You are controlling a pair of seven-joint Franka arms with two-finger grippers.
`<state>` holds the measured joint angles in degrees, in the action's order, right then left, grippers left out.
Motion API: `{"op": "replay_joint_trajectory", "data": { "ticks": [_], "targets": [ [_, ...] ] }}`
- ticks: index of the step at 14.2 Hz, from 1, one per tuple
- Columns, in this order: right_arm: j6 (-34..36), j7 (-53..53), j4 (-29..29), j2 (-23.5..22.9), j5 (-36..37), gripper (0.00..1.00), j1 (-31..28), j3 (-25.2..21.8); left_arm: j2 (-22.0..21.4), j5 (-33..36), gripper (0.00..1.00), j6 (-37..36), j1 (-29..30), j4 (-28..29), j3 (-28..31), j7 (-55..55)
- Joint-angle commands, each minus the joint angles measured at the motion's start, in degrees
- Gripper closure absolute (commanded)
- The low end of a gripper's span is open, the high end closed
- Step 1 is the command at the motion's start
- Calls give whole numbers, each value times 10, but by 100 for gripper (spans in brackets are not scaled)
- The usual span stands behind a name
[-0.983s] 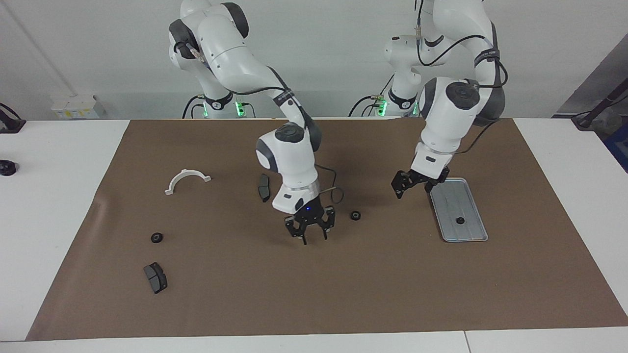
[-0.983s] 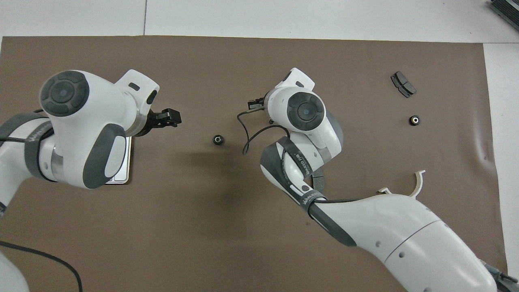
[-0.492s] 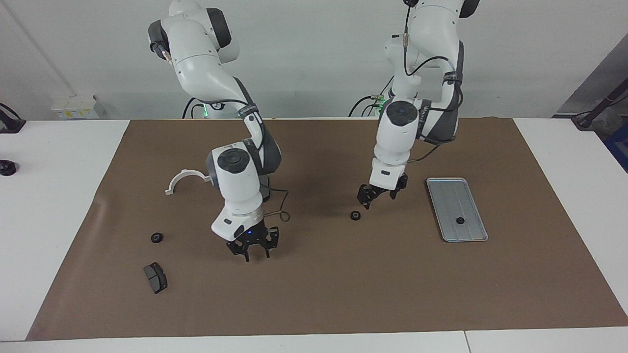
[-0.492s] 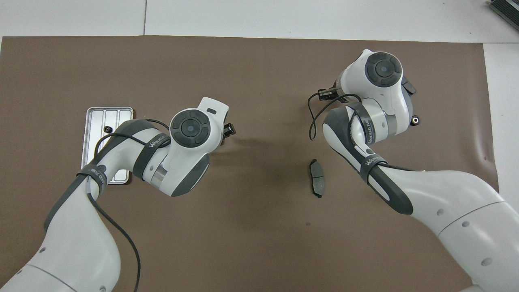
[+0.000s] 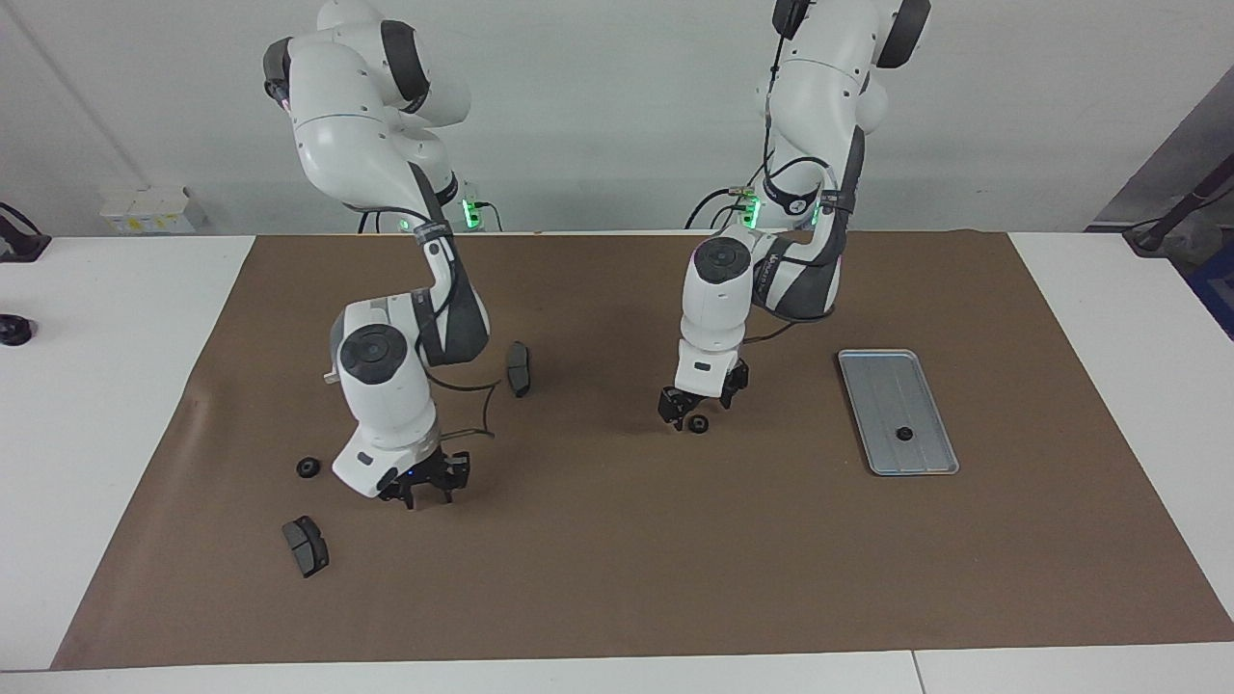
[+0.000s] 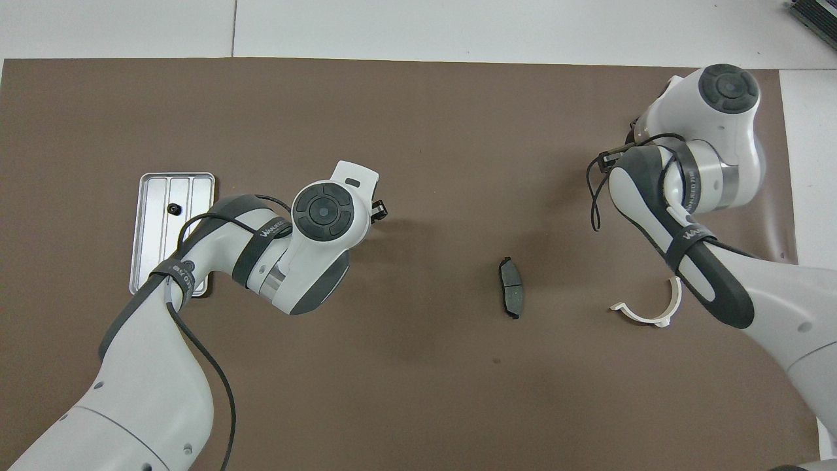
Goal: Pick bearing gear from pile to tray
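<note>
The silver tray [image 5: 882, 381] lies toward the left arm's end of the table and holds one black gear [image 5: 903, 434]. It also shows in the overhead view [image 6: 153, 196]. A second black gear [image 5: 699, 423] lies on the brown mat near the middle. My left gripper [image 5: 683, 418] is low at this gear, open, with the gear right beside its fingertips. A third gear [image 5: 307, 467] lies toward the right arm's end. My right gripper [image 5: 424, 495] is open and empty, low over the mat beside that gear. In the overhead view the arms hide both loose gears.
A dark brake pad [image 5: 520, 368] lies mid-mat, nearer to the robots. Another brake pad [image 5: 306, 546] lies farther from the robots than the third gear. The white half-ring bracket [image 6: 647, 307] lies beside the right arm. The brown mat [image 5: 771, 559] covers the table.
My left gripper has moved from beside the tray to the middle gear and come down. My right gripper has moved from mid-mat toward the right arm's end, closer to the third gear.
</note>
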<state>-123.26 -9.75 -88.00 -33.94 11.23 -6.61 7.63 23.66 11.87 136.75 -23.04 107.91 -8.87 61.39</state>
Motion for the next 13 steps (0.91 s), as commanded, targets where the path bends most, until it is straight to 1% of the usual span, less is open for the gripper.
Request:
{"op": "replay_joint_trajectory", "data": {
  "ticks": [1,4,6,8,9,10,11,13],
  "targets": [
    [5,-69,-52,43,4,42,-42,12,4,15,40,18,-11,7,10,17],
    [2,-76,-67,49,4,42,-59,12,4,15,44,21,-11,12,10,17],
    [-4,-76,-92,59,4,42,-67,12,4,15,55,26,-10,15,10,17],
    [-25,-75,-124,70,3,42,-83,12,4,16,58,33,-6,14,11,15],
    [-33,-75,-141,76,3,42,-89,12,4,25,64,34,-4,14,11,14],
    [-39,-75,-151,79,2,42,-93,12,4,36,75,34,-5,15,11,15],
    [-41,-75,-155,82,2,43,-94,12,4,36,99,33,-5,16,11,15],
    [-42,-73,-155,82,-1,44,-94,12,4,38,100,25,-3,7,11,14]
  ]
}}
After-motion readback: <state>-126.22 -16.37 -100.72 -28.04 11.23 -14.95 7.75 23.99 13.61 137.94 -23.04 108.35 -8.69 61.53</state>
